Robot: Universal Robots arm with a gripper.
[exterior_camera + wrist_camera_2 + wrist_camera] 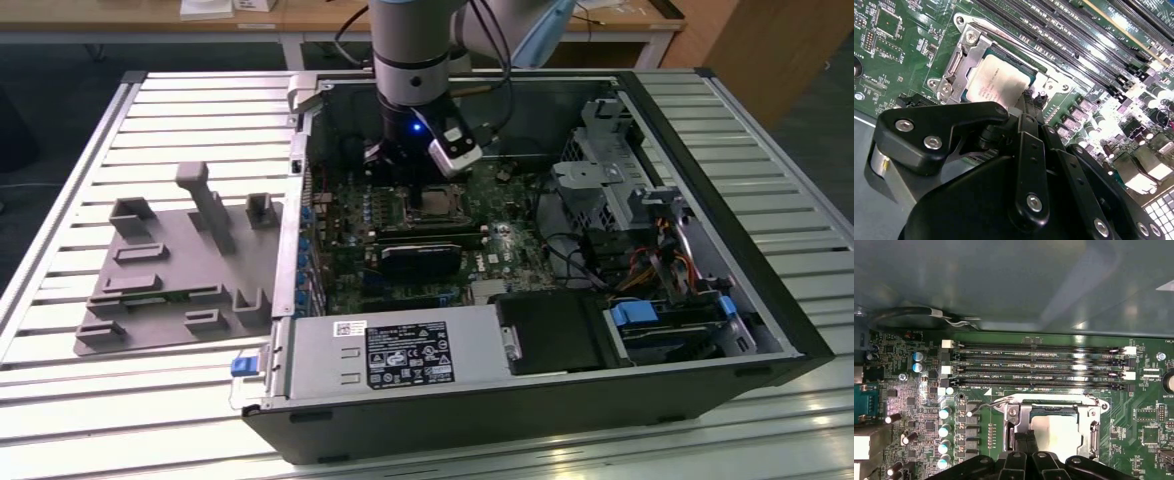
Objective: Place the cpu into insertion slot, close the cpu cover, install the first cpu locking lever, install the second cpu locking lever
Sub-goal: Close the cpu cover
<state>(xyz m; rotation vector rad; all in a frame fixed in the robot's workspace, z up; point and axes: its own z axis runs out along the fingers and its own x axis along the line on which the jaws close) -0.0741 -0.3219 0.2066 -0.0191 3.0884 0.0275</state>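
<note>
cpu (1059, 432): seated in the window of the lowered cpu cover (1088, 430); gripper (1026, 437): fingers pressed together, tips just beside that cover's edge.

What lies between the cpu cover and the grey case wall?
In the first wrist view, four long black memory slots lie between cpu cover and case wall.

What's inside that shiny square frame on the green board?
The cpu lies there, its silvery top showing through the window of the cpu cover. The insertion slot underneath is hidden by the chip, and the end effector covers one edge.
</note>
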